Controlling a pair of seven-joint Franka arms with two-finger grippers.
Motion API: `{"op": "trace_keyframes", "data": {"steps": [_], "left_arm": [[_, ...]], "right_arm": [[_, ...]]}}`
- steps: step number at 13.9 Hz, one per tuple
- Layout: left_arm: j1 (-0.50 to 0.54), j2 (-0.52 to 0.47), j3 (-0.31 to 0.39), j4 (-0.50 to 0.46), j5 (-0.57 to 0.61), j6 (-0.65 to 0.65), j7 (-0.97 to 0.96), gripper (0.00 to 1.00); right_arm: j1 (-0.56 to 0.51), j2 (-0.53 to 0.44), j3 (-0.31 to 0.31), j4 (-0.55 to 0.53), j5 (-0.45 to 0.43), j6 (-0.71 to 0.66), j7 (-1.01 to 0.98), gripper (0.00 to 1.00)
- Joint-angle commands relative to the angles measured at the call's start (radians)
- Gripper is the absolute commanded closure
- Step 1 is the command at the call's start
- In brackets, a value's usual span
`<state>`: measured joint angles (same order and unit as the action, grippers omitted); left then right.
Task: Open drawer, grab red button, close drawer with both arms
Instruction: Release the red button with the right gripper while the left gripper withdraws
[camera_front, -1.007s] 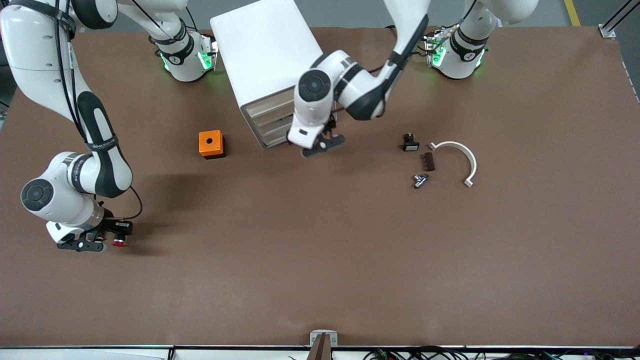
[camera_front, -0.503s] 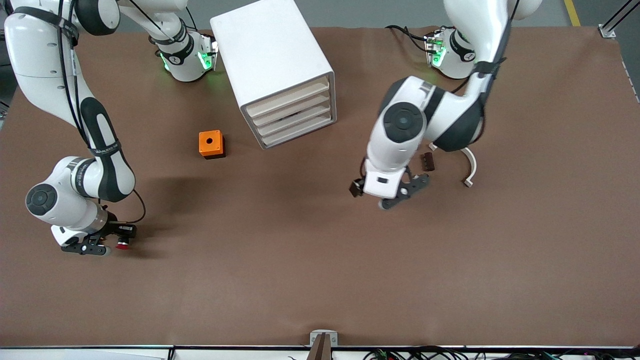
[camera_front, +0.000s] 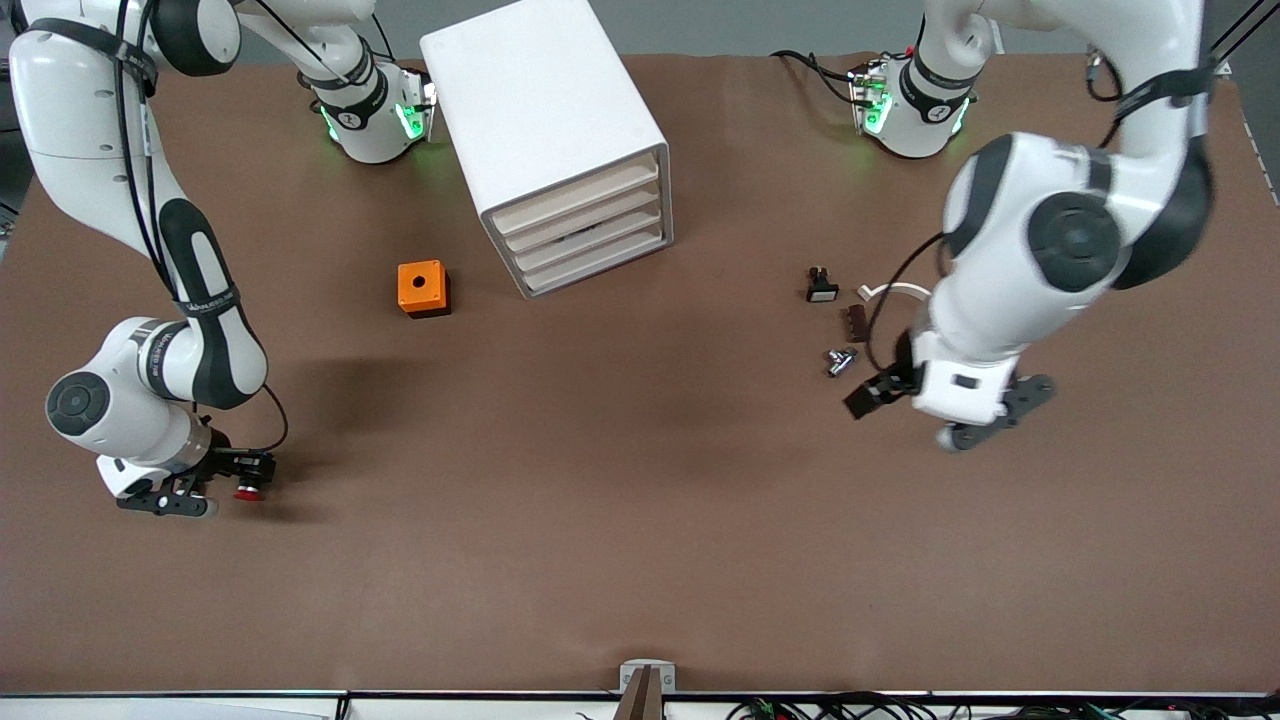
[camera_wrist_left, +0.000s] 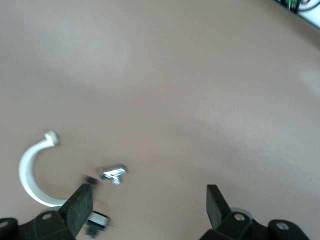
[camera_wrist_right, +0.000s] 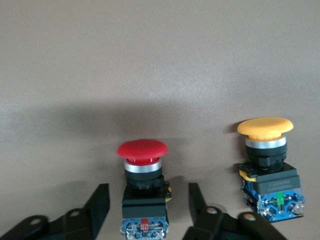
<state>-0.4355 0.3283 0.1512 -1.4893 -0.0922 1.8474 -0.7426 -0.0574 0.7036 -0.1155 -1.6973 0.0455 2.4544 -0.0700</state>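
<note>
The red-capped button (camera_wrist_right: 143, 186) rests on the table between the fingers of my right gripper (camera_wrist_right: 146, 207), with a gap on each side. That gripper is open. In the front view it (camera_front: 232, 480) sits low at the right arm's end of the table, the red cap (camera_front: 244, 492) beside it. The white cabinet (camera_front: 540, 110) stands between the arm bases, and all three cream drawer fronts (camera_front: 585, 225) sit flush and closed. My left gripper (camera_front: 890, 400) hangs open and empty over the table near the small parts, as the left wrist view (camera_wrist_left: 147, 207) shows.
A yellow-capped button (camera_wrist_right: 267, 165) lies beside the red one. An orange box with a round hole (camera_front: 422, 288) sits near the cabinet. A white curved piece (camera_front: 905, 290), a brown block (camera_front: 857, 322), a metal fitting (camera_front: 840, 360) and a small black switch (camera_front: 821, 285) lie by the left gripper.
The left arm swung away from the cabinet front toward its own end of the table, ending over the small parts. The right gripper shifted only slightly around the red button.
</note>
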Motion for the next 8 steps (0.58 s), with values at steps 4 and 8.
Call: {"op": "trace_keyframes", "data": {"steps": [4, 8], "left_arm": [[0.153, -0.162, -0.012, -0.015, 0.019, -0.137, 0.29, 0.0], [0.274, -0.258, -0.038, -0.019, 0.019, -0.266, 0.449, 0.0]], "right_arm": [[-0.005, -0.097, 0.016, 0.045, -0.001, -0.214, -0.01, 0.0], [-0.005, -0.238, 0.016, 0.045, -0.004, -0.432, -0.056, 0.0]]}}
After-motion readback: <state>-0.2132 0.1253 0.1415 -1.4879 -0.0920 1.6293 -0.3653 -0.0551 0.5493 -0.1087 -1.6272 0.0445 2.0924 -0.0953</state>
